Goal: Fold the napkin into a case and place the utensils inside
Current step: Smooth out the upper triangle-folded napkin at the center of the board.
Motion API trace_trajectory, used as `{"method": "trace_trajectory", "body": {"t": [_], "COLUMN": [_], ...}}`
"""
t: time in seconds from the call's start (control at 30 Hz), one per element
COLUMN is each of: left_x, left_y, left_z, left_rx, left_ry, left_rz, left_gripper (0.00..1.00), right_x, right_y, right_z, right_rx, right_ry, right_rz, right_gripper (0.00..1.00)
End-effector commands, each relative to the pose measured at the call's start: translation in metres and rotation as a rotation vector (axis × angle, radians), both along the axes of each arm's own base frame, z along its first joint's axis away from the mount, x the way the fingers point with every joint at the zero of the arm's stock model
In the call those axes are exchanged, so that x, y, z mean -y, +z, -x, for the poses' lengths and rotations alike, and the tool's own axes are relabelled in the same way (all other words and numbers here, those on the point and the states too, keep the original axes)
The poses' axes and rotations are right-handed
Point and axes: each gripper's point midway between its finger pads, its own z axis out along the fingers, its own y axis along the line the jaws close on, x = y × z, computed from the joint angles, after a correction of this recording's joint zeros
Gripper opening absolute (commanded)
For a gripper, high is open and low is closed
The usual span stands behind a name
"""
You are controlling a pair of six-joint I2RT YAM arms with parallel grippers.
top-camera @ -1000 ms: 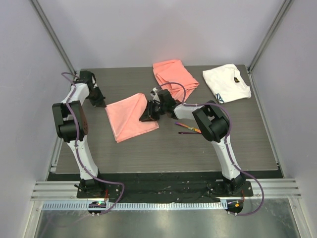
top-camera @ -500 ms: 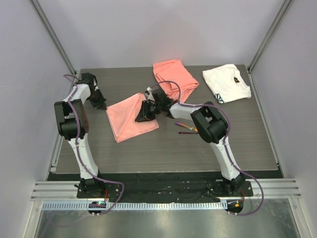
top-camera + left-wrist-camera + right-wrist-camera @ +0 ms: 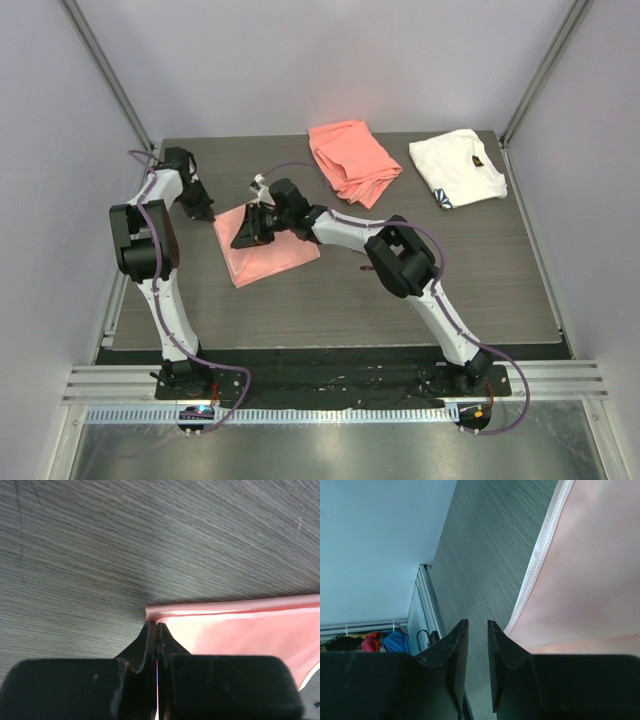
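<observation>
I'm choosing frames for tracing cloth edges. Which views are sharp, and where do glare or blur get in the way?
Top view: even light, sharp, only soft shadows on the table. Left wrist view: wood grain crisp, the napkin shines along its folded edge, left gripper a featureless black mass. Right wrist view: napkin pale and soft-focused, its white hem readable, right gripper dark.

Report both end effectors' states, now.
Left end effector: shut at the napkin corner; whether it grips the cloth cannot be told.
Right end effector: slightly open, nothing visible between its jaws, napkin alongside.
</observation>
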Motion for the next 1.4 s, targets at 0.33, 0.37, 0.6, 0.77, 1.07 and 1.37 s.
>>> {"method": "trace_trajectory", "body": {"t": [0.33, 0.37, 0.6, 0.77, 1.07, 1.37], "left_x": [-0.013, -0.013, -0.016, -0.016, -0.013, -0.003], "left_y": [0.0, 0.0, -0.001, -0.004, -0.003, 0.051], "left_z": [-0.006, -0.006, -0.006, -0.006, -0.007, -0.012], "left_rx": [-0.001, -0.001, -0.002, -0.008, -0.003, 0.109], "left_ry": [0.039, 0.042, 0.052, 0.054, 0.053, 0.051], "left_rz": [-0.034, -0.038, -0.039, -0.035, -0.018, 0.032], "left_gripper": [0.0, 0.0, 0.0, 0.0, 0.0, 0.36], "right_x": [-0.032, -0.029, -0.019, -0.014, 0.004, 0.02], "right_y": [-0.021, -0.028, -0.04, -0.042, -0.059, 0.013], "right_z": [0.034, 0.039, 0.061, 0.073, 0.086, 0.048], "right_rx": [-0.156, -0.171, -0.216, -0.216, -0.129, -0.008], "right_ry": [0.094, 0.098, 0.115, 0.143, 0.218, 0.172], "right_rz": [-0.125, -0.116, -0.109, -0.096, 0.081, -0.02], "right_gripper": [0.24, 0.24, 0.23, 0.24, 0.23, 0.23]}}
